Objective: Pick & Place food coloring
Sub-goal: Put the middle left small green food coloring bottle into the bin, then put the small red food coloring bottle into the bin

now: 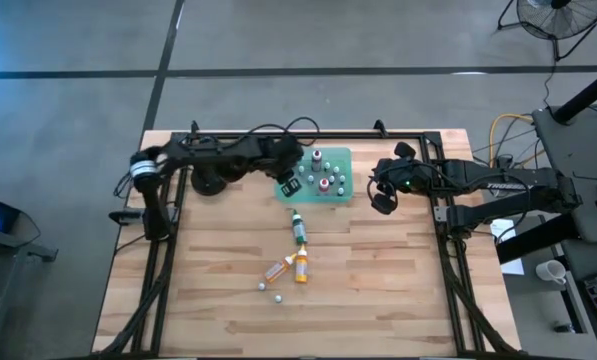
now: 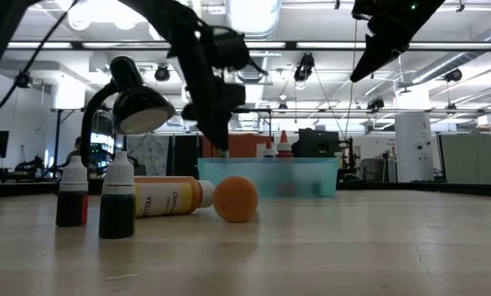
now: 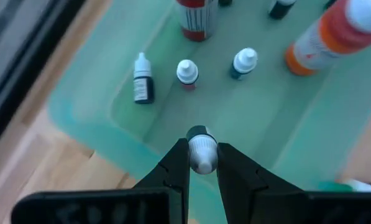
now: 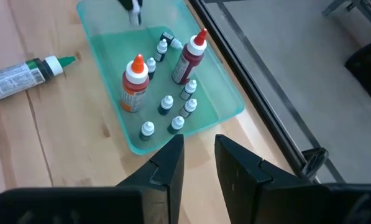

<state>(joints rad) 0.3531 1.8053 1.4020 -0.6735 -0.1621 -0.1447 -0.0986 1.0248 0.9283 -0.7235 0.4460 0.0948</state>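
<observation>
Food coloring bottle (image 3: 202, 155) (gripped) above tray (image 3: 86, 124).

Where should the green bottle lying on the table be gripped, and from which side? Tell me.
Grip the green bottle across the middle of its labelled body, coming straight down from above. It lies flat on the table, cap toward the green tray, with bare wood along both long sides, so fingers can close across its narrow width.
</observation>
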